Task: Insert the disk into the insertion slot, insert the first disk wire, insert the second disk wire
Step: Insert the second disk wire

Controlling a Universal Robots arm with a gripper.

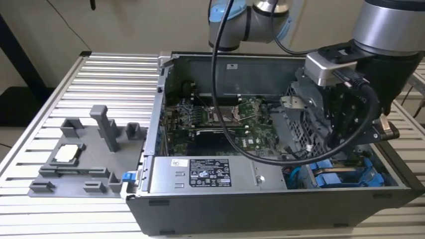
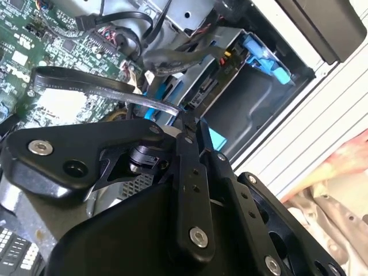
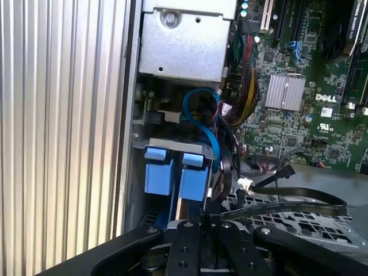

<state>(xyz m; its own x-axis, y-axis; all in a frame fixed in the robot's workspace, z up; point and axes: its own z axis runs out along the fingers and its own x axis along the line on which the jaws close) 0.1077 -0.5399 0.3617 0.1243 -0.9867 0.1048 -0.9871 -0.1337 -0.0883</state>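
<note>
Apparently the disk [image 3: 192,175] already sits in the slot [image 3: 172,144]; the end effector [image 3: 201,219], fingers nearly together, pinches one end of a flat black wire [image 3: 299,202] just beside that slot, not yet plugged in.

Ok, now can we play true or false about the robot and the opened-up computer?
1. The open dark-grey metal computer case sits on a ribbed silver metal table. True.
2. A grey plastic tray lies on the table beside the case. True.
3. The robot's black gripper is over the tray. False: it is down inside the case, close to the bright blue plastic tabs.
4. The silver box with the white-and-black sticker stands on the tray. False: it sits inside the case.
5. A green circuit board lies inside the case. True.
</note>
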